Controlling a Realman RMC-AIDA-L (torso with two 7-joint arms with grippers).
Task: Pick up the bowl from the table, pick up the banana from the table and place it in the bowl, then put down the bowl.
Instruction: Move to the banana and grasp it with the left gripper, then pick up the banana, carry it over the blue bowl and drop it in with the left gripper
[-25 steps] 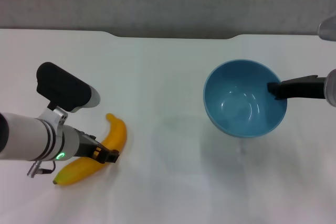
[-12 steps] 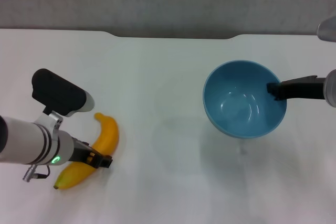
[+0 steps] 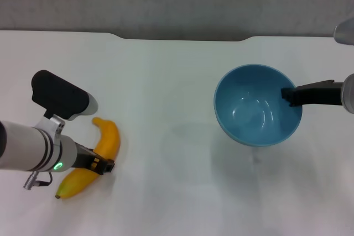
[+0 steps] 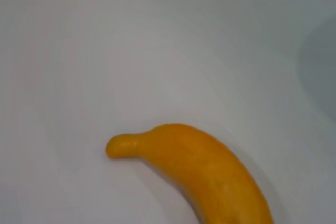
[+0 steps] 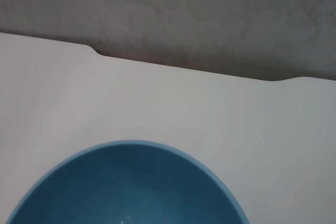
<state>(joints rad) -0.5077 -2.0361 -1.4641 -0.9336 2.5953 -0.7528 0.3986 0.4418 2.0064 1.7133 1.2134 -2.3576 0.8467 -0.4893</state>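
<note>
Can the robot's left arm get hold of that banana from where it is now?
Probably yes. The left gripper is already down at the middle of the banana on the table, with nothing else nearby in the way.

Empty blue bowl (image 3: 258, 105); yellow banana (image 3: 91, 158) flat

No text, label, brand, number or sign can be read anywhere in these views of the scene.
</note>
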